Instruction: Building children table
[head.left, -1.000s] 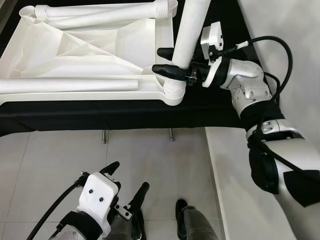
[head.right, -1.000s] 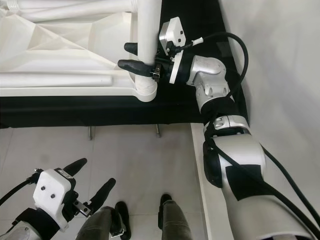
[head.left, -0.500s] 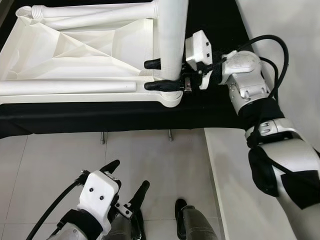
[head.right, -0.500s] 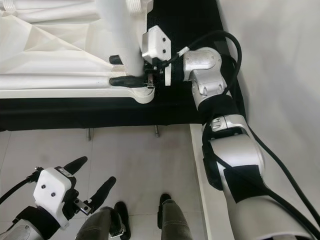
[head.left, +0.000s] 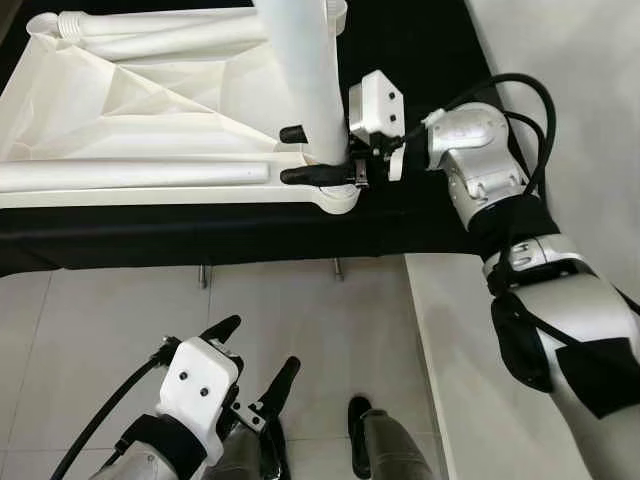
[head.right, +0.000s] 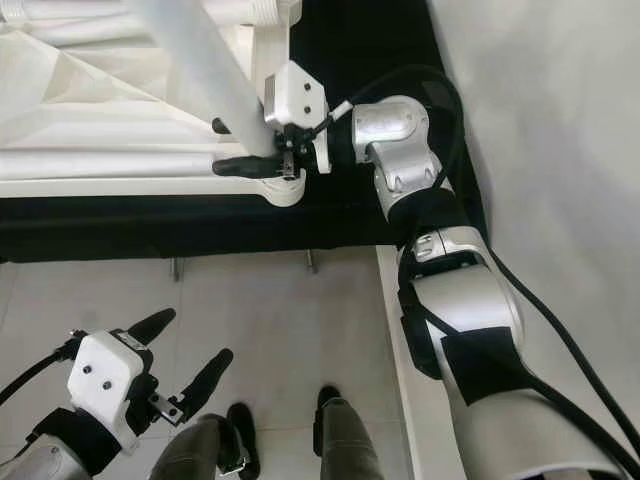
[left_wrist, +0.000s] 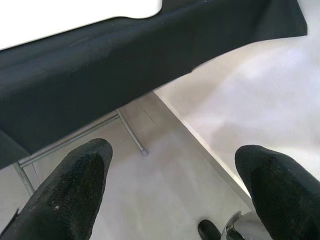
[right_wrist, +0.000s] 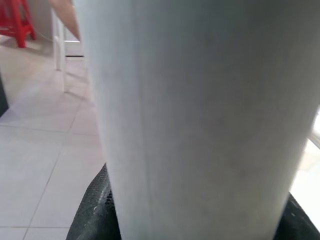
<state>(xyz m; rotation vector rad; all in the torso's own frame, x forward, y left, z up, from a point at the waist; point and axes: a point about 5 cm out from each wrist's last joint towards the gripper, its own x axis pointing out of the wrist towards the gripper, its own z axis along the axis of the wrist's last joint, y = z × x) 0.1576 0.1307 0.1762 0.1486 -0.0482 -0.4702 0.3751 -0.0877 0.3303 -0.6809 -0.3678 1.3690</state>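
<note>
Right gripper (head.left: 300, 155): 2 black fingers clamped around the upright white leg (head.left: 300, 80), just above the corner socket (head.left: 335, 198).
Leg: smooth, round, plain white tube; long axis rises from the socket toward the camera, leaning slightly.
Tabletop (head.left: 150, 110): white, upside down on the black-covered bench (head.left: 250, 235), ribbed underside showing; 3 loose legs (head.left: 130, 175) lie inside it.
Left gripper (head.left: 250, 365): fingers spread, holding nothing, high over the tiled floor (head.left: 120, 310).

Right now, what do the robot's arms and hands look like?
Both arms are shiny silver with black bands and black cables. The right gripper and left gripper each have two long black fingers and a white boxy camera block on the wrist.
</note>
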